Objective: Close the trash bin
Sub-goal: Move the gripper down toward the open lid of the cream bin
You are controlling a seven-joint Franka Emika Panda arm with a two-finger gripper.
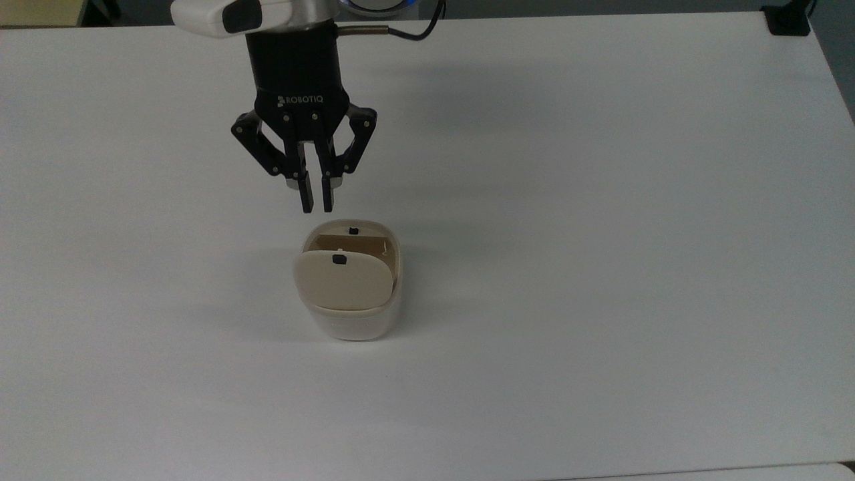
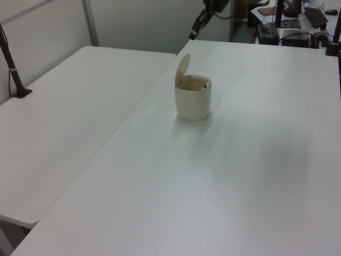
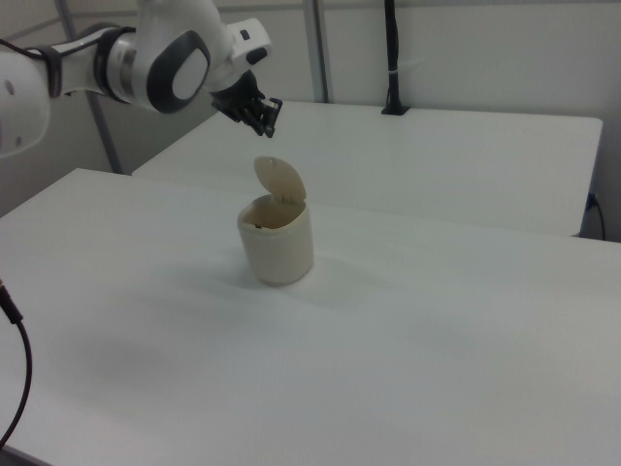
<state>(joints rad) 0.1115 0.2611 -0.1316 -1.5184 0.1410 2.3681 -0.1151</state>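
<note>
The trash bin [image 1: 352, 325] is a small cream-white tub standing in the middle of the white table [image 1: 601, 200]. Its beige lid [image 1: 343, 280] is hinged up, so the tan inside shows; a small black latch mark sits on the lid. In the left view the bin [image 2: 193, 100] has its lid [image 2: 183, 69] raised at the left view's left. My gripper [image 1: 317, 208] hangs above the table just beyond the bin's open rim, its fingers drawn almost together and holding nothing. The gripper [image 3: 268, 126] floats above and behind the lid [image 3: 279, 181] in the right view, and the left view also catches the gripper [image 2: 191, 37].
A black clamp [image 1: 788, 20] sits at the table's far right corner in the top view. A second white table [image 2: 64, 112] adjoins on the left view's left, with a black post [image 2: 11, 64] on it. A cable [image 3: 17, 388] hangs at the right view's left.
</note>
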